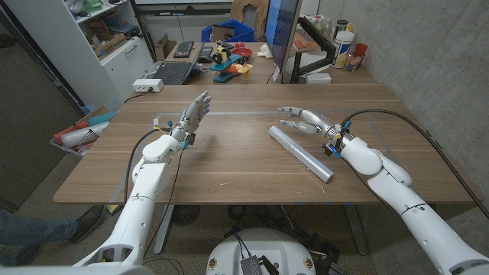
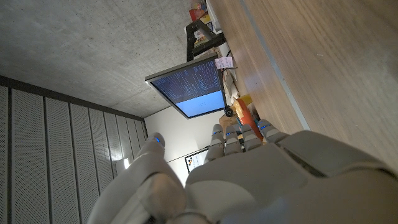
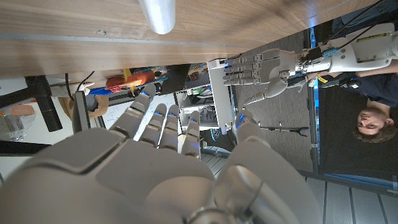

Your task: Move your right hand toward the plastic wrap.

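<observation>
A long silvery roll of plastic wrap (image 1: 300, 153) lies slantwise on the wooden table (image 1: 229, 164), right of the middle; its round end (image 3: 157, 14) faces the right wrist camera. My right hand (image 1: 308, 121) hovers just behind and to the right of the roll, fingers spread and pointing left, holding nothing and not touching the roll. The same right hand (image 3: 168, 168) fills the lower part of its wrist view. My left hand (image 1: 193, 116) stands on the left side of the table, fingers straight and apart, empty; it appears from across the table as the left hand (image 3: 264, 68).
A monitor (image 1: 281, 34) on a stand rises at the table's far edge, with a laptop (image 1: 174, 71), toys (image 1: 233, 61) and bottles (image 1: 345, 46) behind it. A concrete wall runs along the right. A person (image 3: 367, 118) stands off to one side in the right wrist view.
</observation>
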`<state>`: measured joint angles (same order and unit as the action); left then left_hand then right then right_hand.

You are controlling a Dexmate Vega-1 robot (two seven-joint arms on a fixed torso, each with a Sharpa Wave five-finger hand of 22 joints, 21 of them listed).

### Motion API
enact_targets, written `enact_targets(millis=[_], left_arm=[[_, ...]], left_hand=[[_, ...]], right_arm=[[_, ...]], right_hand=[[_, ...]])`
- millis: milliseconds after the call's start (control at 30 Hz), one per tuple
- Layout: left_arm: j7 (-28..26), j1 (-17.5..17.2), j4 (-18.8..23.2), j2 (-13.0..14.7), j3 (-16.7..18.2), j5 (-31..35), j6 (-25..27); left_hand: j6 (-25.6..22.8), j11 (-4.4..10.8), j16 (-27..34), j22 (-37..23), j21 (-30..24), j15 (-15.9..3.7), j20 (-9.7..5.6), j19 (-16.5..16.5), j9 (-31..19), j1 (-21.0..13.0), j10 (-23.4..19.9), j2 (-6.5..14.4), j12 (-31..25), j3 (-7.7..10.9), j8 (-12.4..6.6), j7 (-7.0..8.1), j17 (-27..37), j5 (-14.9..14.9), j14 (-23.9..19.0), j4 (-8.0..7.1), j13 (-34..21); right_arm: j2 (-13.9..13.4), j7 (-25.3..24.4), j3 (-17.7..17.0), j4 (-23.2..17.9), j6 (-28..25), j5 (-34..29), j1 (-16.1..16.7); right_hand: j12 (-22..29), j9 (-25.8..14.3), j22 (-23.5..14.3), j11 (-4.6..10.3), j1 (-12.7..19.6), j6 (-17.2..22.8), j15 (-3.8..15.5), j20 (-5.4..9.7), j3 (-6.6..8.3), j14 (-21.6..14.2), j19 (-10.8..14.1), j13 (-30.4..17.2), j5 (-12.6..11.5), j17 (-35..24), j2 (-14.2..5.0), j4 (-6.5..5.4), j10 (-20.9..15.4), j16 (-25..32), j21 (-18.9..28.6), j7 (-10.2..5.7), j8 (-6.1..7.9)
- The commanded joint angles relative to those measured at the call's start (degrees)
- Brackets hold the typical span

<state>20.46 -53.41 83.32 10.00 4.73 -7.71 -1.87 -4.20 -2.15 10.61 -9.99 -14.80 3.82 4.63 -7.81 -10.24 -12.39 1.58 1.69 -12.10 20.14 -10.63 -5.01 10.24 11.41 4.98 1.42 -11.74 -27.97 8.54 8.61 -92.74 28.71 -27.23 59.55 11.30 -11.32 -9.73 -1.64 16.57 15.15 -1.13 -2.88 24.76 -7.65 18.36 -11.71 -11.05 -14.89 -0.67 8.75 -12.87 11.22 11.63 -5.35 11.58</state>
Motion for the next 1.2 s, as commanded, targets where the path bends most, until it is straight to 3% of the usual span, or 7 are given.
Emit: enact_targets(millis=[33, 467, 567, 667, 1200], left_arm=[[-0.14, -0.03, 0.28, -0.07, -0.03, -0.04, 0.04], [-0.21, -0.08, 0.44, -0.08, -0.18, -0.01, -0.09], [-0.23, -0.09, 0.36, -0.10, -0.19, -0.01, -0.31], [-0.31, -0.14, 0.40, -0.14, -0.14, -0.07, -0.41], [-0.41, -0.60, 0.74, -0.17, -0.25, -0.13, -0.25]], left_hand=[[-0.15, 0.22, 0.24, -0.26, 0.08, -0.04, 0.56, -0.09, -0.11, -0.06, -0.02, 0.38, -0.38, 0.16, -0.24, 0.15, 0.26, -0.22, 0.41, 0.36, 0.01], [-0.12, 0.22, 0.26, -0.27, 0.35, -0.21, 0.77, -0.06, -0.11, 0.04, 0.04, 0.43, -0.36, 0.11, -0.22, 0.23, 0.27, -0.24, 0.37, 0.44, 0.02], [-0.10, 0.32, 0.26, -0.27, 0.41, -0.23, 0.70, -0.05, -0.11, 0.05, -0.02, 0.45, -0.39, 0.11, -0.21, 0.26, 0.27, -0.24, 0.38, 0.46, 0.02], [-0.25, 0.63, 0.29, -0.28, 0.53, -0.60, 0.33, -0.09, -0.11, 0.07, 0.00, 0.47, -0.38, 0.10, -0.27, 0.70, 0.26, -0.24, 0.31, 0.50, 0.02], [-0.40, 0.54, 0.28, -0.28, 0.85, -0.63, -0.01, -0.09, -0.12, 0.11, -0.15, 0.57, -0.43, 0.09, -0.31, 1.04, 0.25, -0.25, 0.26, 0.63, 0.04]], right_arm=[[-0.65, -1.04, 0.78, -0.32, -0.52, -2.36, 0.09], [-1.56, -2.27, 1.25, -1.24, -0.74, -4.83, 0.54], [-1.76, -2.44, 1.35, -1.66, -1.09, -5.51, 0.69], [-1.88, -2.39, 1.41, -1.97, -1.47, -5.76, 0.81], [-3.68, -3.13, 2.61, -3.82, -3.33, -10.75, 0.87]], right_hand=[[-0.02, -0.12, -0.15, 0.01, 0.25, 0.16, 0.31, -0.04, 0.35, 0.41, -0.28, -0.21, -0.51, 0.04, 0.39, -0.14, 0.51, -0.15, -0.45, -0.19, -0.33], [-0.02, -0.12, -0.17, 0.40, 0.06, -0.02, 0.71, 0.10, 0.40, 1.74, -1.85, -0.24, -0.61, 0.25, 0.47, -0.30, 0.94, -0.30, -0.98, 0.07, -0.30], [0.05, -0.12, -0.17, 0.46, 0.07, -0.05, -0.67, 0.04, 0.45, 1.08, -1.88, -0.25, -0.66, 0.37, 0.50, -0.32, 0.97, 0.08, -0.91, 0.06, -0.27], [0.26, -0.12, -0.16, 0.63, 0.17, 0.19, -2.32, -0.98, 0.58, 0.43, -2.23, -0.26, -0.74, 0.59, 0.46, -0.30, 0.60, 0.40, -0.94, -0.05, -0.14], [0.20, -0.12, -0.16, 1.61, 0.09, 0.30, -3.04, -1.47, 0.71, 1.15, -3.37, -0.29, -0.83, 0.84, 0.40, -0.42, 0.91, 0.25, -1.16, -0.24, -0.07]])
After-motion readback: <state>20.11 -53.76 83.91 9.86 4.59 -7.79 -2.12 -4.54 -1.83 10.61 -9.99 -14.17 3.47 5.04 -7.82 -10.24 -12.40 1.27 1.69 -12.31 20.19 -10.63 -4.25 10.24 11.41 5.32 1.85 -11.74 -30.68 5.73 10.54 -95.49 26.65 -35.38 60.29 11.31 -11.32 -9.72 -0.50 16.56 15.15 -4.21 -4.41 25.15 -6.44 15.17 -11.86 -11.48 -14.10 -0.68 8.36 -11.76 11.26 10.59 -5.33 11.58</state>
